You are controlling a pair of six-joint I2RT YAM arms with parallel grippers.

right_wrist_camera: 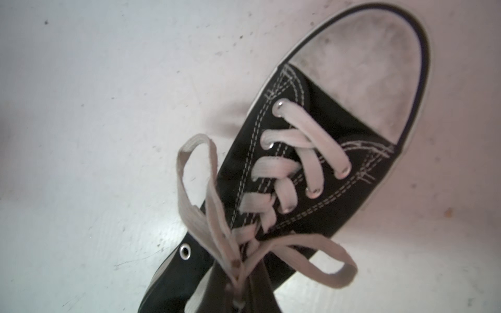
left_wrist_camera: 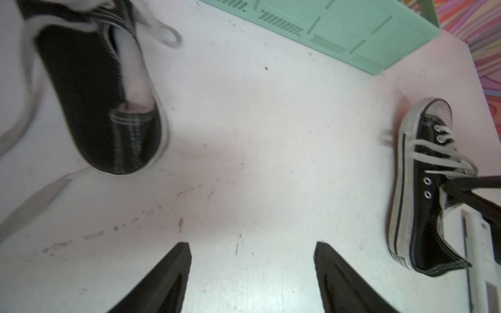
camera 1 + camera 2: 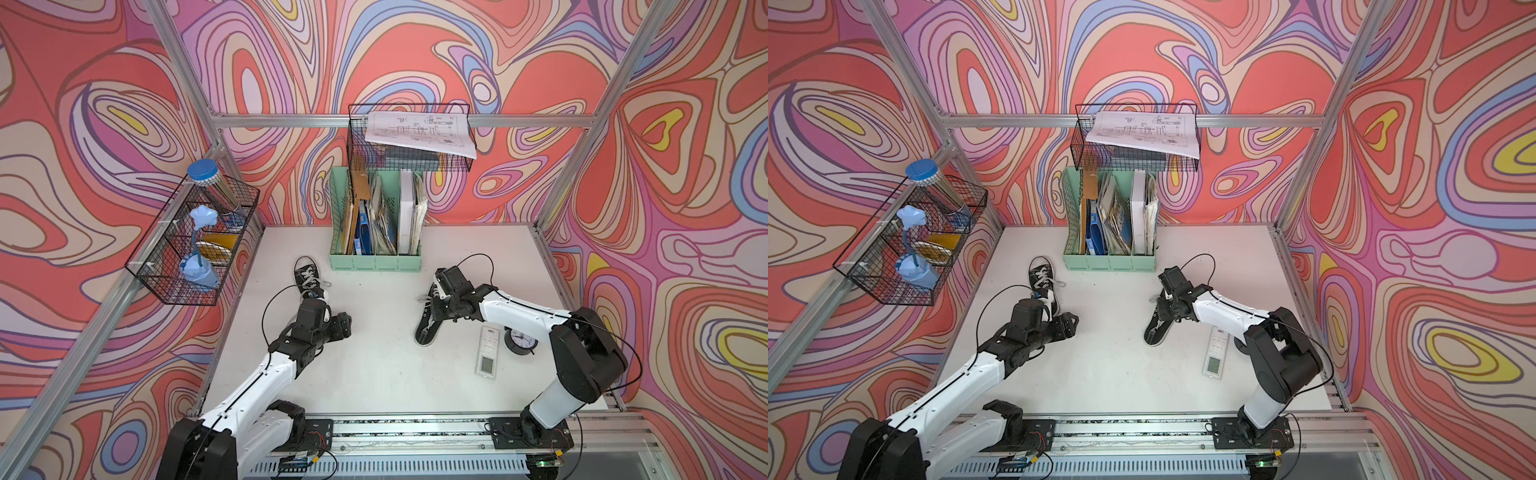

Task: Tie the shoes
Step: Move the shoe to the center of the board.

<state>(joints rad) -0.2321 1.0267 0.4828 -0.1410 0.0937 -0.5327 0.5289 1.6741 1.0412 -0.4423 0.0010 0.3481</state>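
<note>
Two black canvas shoes with white laces lie on the white table. The left shoe points its toe to the back, its laces loose. My left gripper hovers open over bare table beside that shoe's heel, holding nothing. The right shoe stands upright on its sole. My right gripper is shut on its laces above the tongue, where two loops fan out.
A mint file organiser stands at the back centre under a wire basket with papers. A white remote and a black alarm clock lie right of the right shoe. Another wire basket hangs on the left wall.
</note>
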